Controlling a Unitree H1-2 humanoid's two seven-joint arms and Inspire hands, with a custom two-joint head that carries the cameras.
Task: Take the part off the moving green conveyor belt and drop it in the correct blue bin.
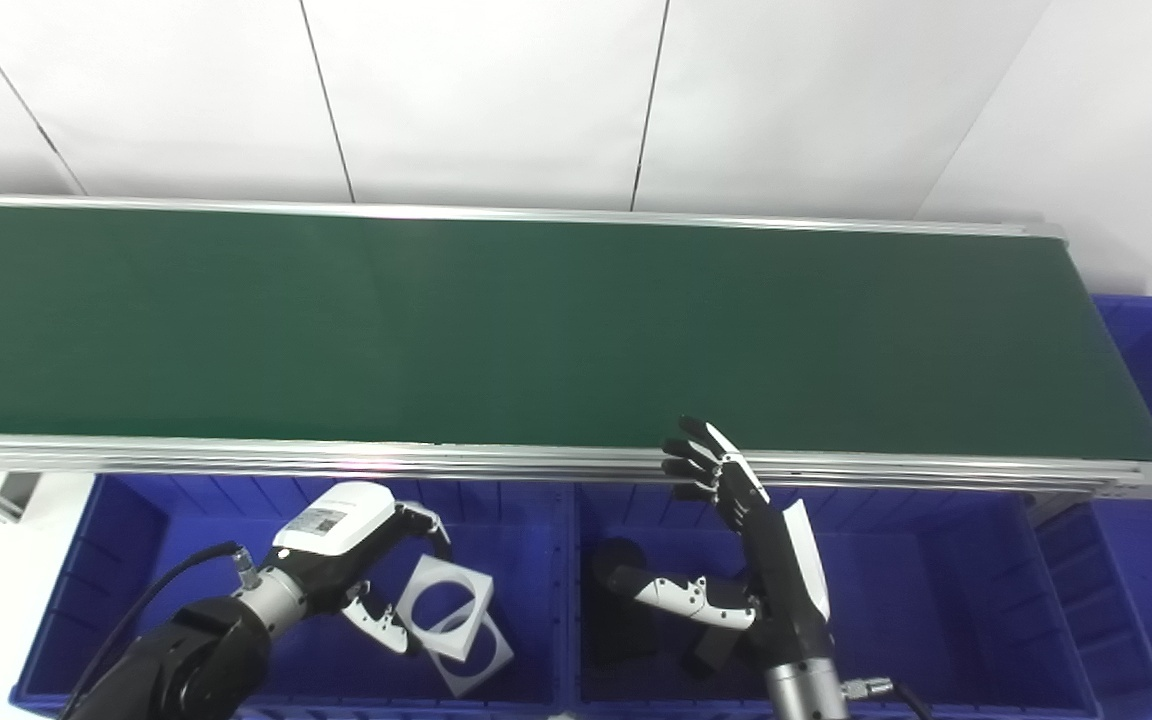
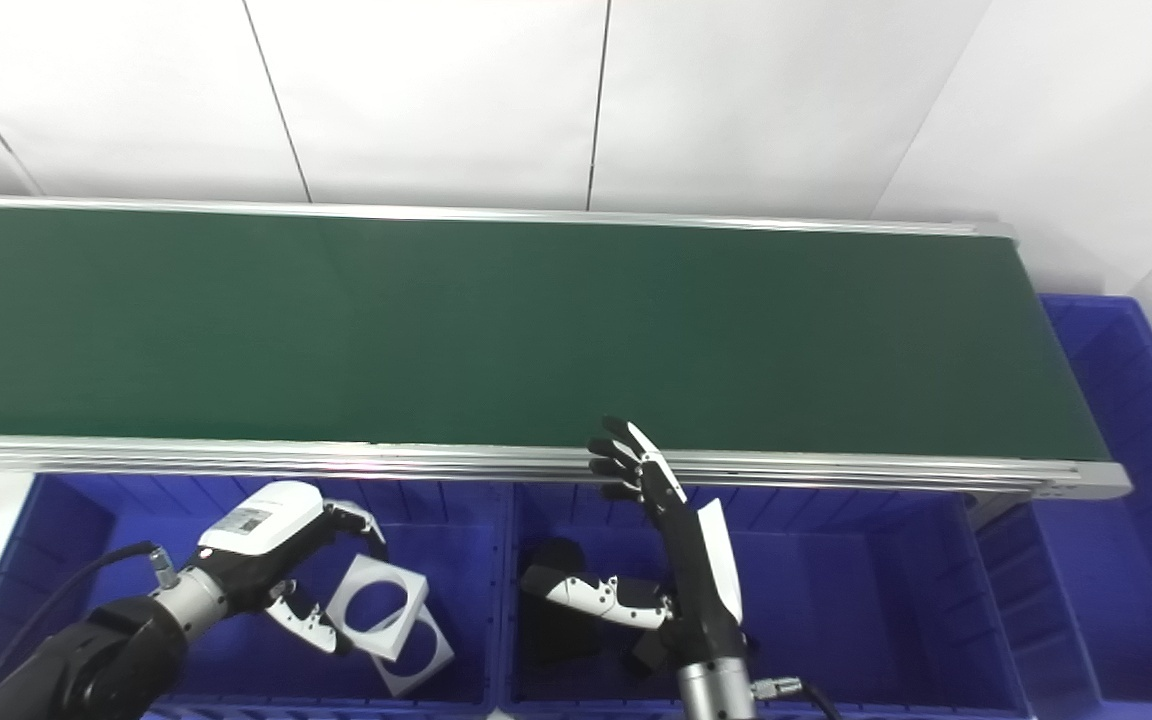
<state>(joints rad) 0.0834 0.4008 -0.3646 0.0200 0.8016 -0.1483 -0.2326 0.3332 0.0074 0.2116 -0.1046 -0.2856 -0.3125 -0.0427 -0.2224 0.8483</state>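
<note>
White square part with round hole (image 1: 449, 601) pinched in left hand (image 1: 361, 560) over left blue bin (image 1: 126, 560), above a similar part (image 1: 476, 655) lying inside. Right hand (image 1: 736, 540) spread, empty, by green belt (image 1: 536, 330) edge.

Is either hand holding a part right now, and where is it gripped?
The left hand pinches a white square ring part by its left edge over the left blue bin. The right hand is open, holding nothing.
</note>
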